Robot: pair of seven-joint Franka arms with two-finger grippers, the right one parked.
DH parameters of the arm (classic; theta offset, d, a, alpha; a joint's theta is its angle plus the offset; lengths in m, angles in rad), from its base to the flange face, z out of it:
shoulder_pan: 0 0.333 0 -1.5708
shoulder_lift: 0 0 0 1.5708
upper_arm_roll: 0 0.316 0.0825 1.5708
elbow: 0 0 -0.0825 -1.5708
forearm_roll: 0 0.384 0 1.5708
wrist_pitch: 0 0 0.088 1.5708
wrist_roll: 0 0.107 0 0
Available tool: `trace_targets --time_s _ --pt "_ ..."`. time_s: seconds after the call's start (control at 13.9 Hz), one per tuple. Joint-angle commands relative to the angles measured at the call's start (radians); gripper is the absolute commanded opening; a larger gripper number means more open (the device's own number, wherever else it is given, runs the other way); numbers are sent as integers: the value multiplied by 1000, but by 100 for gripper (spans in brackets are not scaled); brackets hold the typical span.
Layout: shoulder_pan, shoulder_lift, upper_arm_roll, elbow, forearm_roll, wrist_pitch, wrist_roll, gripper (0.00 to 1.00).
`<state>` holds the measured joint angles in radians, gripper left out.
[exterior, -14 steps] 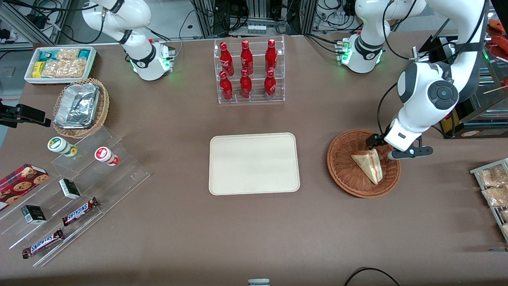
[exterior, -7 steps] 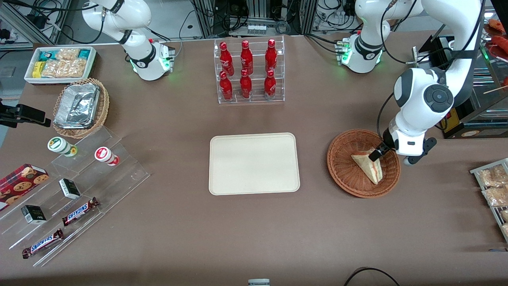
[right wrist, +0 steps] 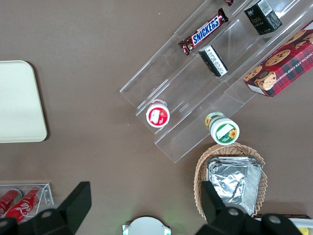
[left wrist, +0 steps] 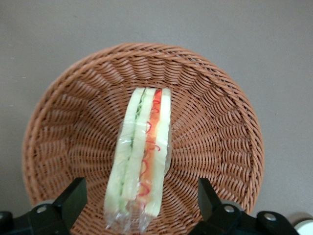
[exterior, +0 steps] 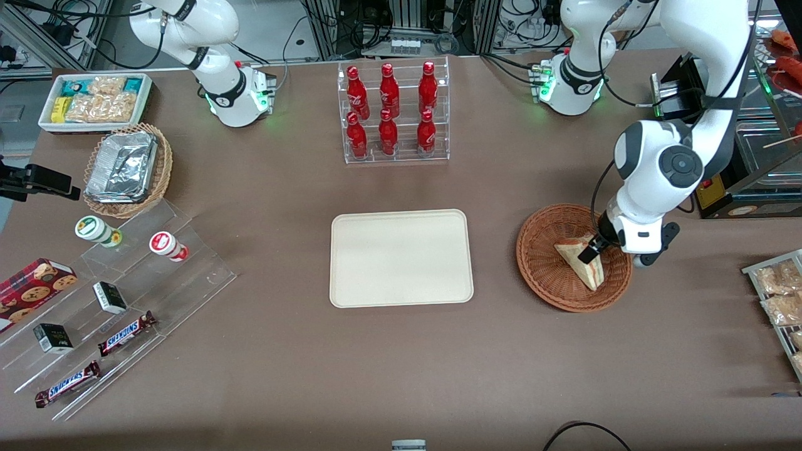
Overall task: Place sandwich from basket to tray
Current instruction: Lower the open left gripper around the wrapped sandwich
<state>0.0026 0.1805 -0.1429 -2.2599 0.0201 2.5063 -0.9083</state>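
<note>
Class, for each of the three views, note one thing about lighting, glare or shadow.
Front view: even overhead light, soft shadow under the basket. Left wrist view: plastic wrap on the sandwich glints faintly; the open gripper is still above it. Right wrist view: foil containers reflect bright patches.

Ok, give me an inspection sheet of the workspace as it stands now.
Surface: brown table.
Job's things: sandwich lies in basket; tray bare.
Clutter: red bottles rack, Snickers bars, foil containers, snack tub.
Grippers: gripper low over the basket, fingers open, still above the sandwich.
Cables: black cable at the table edge nearest the front camera.
Surroundings: equipment racks past the table.
</note>
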Motion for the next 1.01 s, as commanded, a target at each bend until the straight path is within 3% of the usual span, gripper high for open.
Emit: trace_targets --time_s 0.0,0.22,0.29,0.36,0.43,0.5,0.72,0.94 --pt "-7 57 -3 -1 -3 55 -20 100" --pt "-7 77 -3 -4 -3 59 -23 100" --pt "-7 77 -3 -4 -3 55 -23 93" --pt "-7 76 -3 -6 -3 49 -21 63" --pt "-7 74 -1 -12 0 48 -17 26" --pt "-9 73 -1 -20 6 43 -12 0" --pt "-6 57 -1 -21 15 -38 132 0" --pt "-7 36 -4 37 15 -90 146 0"
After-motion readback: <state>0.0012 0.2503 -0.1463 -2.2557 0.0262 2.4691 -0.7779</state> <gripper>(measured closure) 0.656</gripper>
